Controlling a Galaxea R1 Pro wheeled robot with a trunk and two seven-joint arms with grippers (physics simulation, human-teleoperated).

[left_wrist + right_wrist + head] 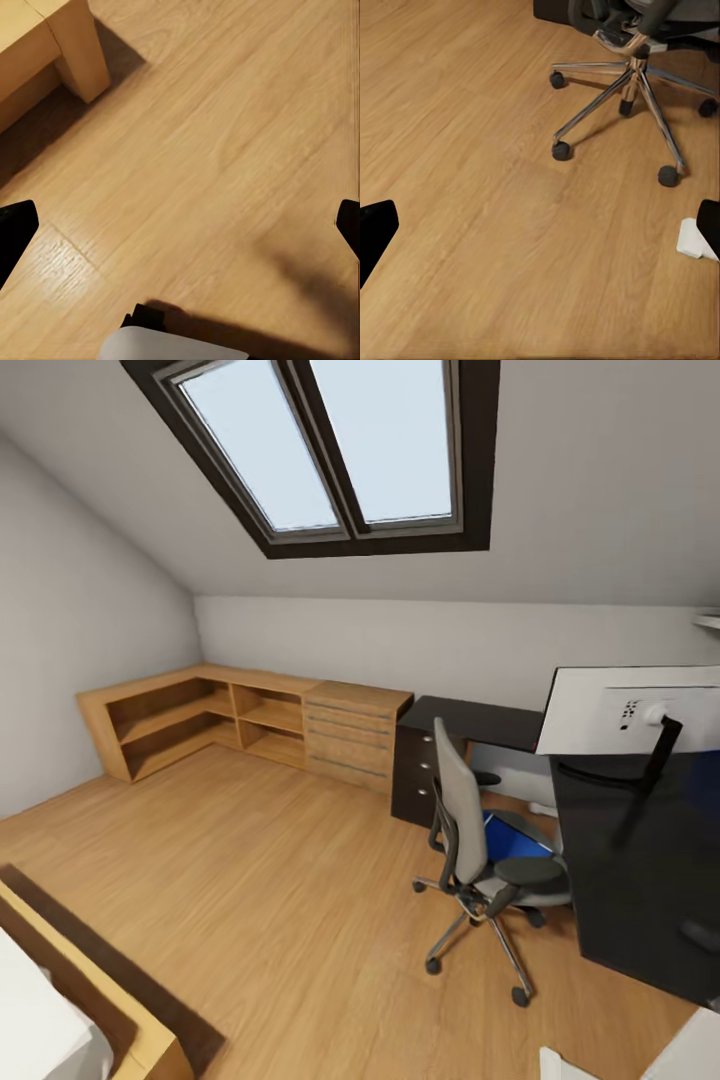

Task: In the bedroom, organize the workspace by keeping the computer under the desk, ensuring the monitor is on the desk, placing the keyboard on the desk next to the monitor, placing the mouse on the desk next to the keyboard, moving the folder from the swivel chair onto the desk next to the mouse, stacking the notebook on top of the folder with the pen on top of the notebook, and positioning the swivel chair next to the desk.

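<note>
Overview of the bedroom on approach: the grey-padded swivel chair with black armrests and a metal five-star base (478, 850) stands on the light wood plank floor (260, 880), beside the long black matte desk (640, 860), with the flat bright blue folder (515, 835) lying on its seat. The wide monitor with white back and thin black stand (630, 710) is already on the desk top; a small dark rounded form near the desk's near edge may be the mouse, too blurred to confirm. In the left wrist view the left gripper (180, 225) hangs over bare floor with its dark fingertips (15, 225) set wide apart; in the right wrist view the right gripper (540, 225) likewise stands spread and empty above the floor, the chair's castored base ahead of it. The step in hand is judged to be the drive toward the chair to reach the folder; it is best approached from the open seat side, since the chair stands side-on, its back to the left and the seat in plain view. A light wooden corner shelf unit with drawers (250, 720), a black drawer cabinet (415, 775) and a wooden bed frame (100, 990) border the route; the chair's splayed legs are the likeliest obstruction
</note>
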